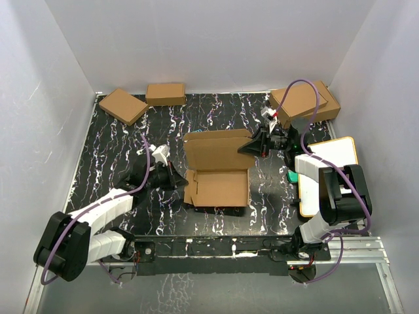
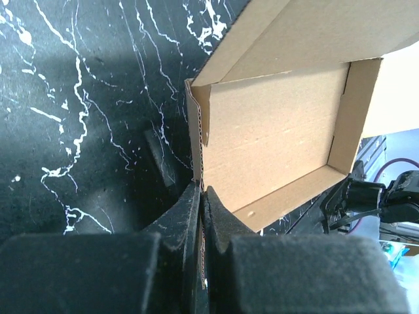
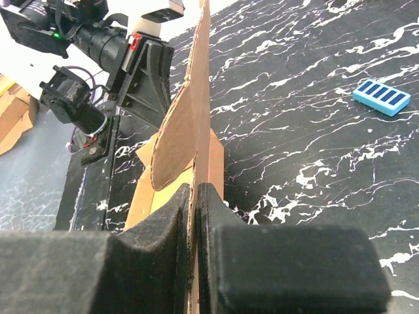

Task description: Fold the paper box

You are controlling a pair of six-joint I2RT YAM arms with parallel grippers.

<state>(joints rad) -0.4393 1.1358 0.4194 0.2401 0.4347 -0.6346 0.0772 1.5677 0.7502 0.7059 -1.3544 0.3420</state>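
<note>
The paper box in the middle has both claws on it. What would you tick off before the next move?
1. Left gripper pinched on the left wall of the paper box: ok.
2. Right gripper pinched on the right edge of the lid: ok.
3. Tray walls standing up: ok.
4. Lid folded down over the tray: not ok, it stands upright.
5. Spare boxes kept well apart at the table's far edge: ok.
6. Lid's side flap lined up to tuck inside the wall: cannot tell.
</note>
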